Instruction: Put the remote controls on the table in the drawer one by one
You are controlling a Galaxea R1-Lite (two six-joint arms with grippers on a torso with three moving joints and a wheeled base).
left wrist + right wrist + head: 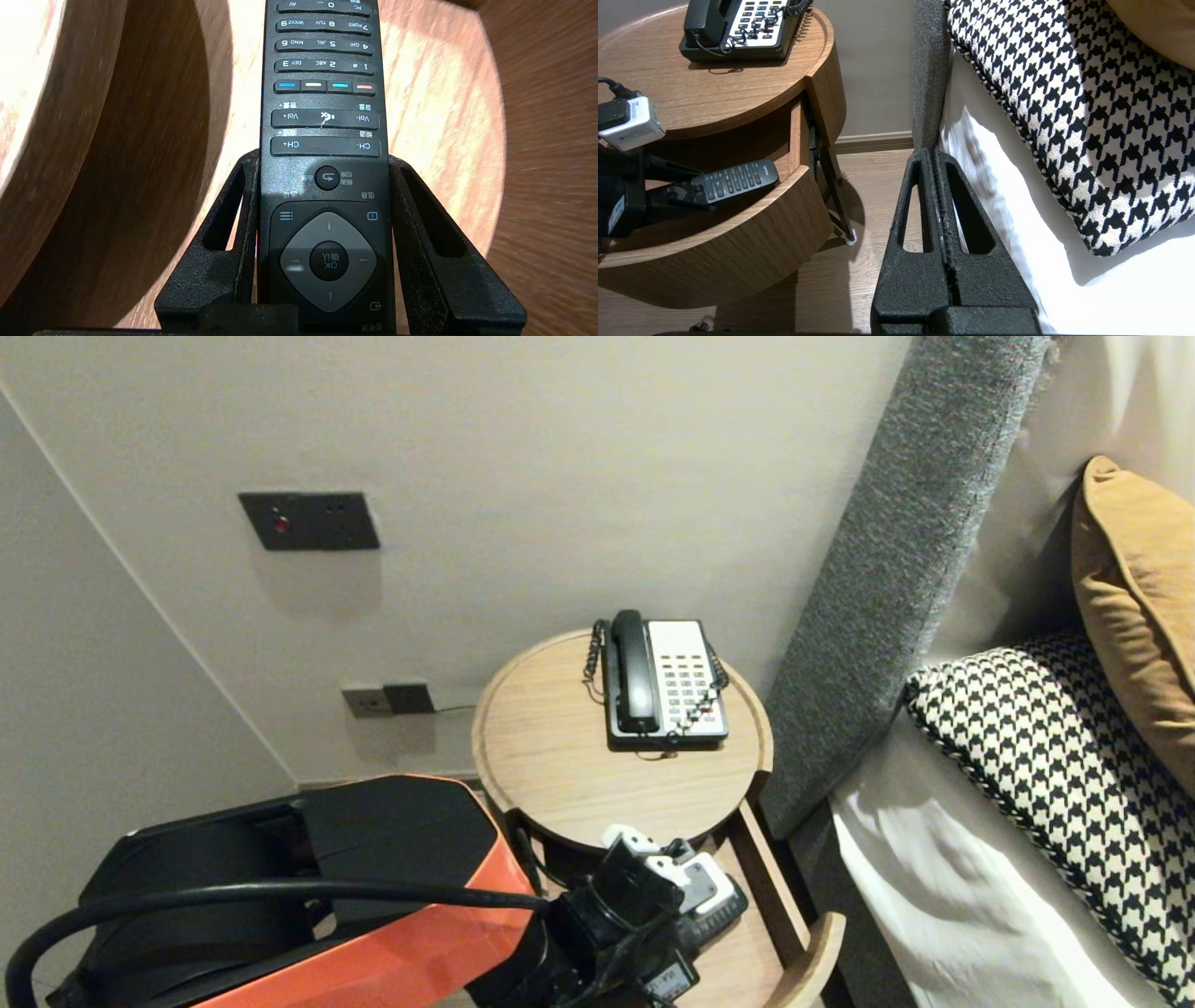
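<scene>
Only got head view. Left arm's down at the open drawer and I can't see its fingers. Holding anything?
Observer: Yes. In the left wrist view, the left gripper is shut on a black remote, with the fingers on its long sides.
Operator: Where's the remote sitting?
Observer: Inside the drawer, keypad up, behind the curved front. I can't tell whether it's lifted or resting on the drawer floor.
Operator: Right arm?
Observer: The right gripper is shut and empty, parked low beside the bed, above the floor.
</scene>
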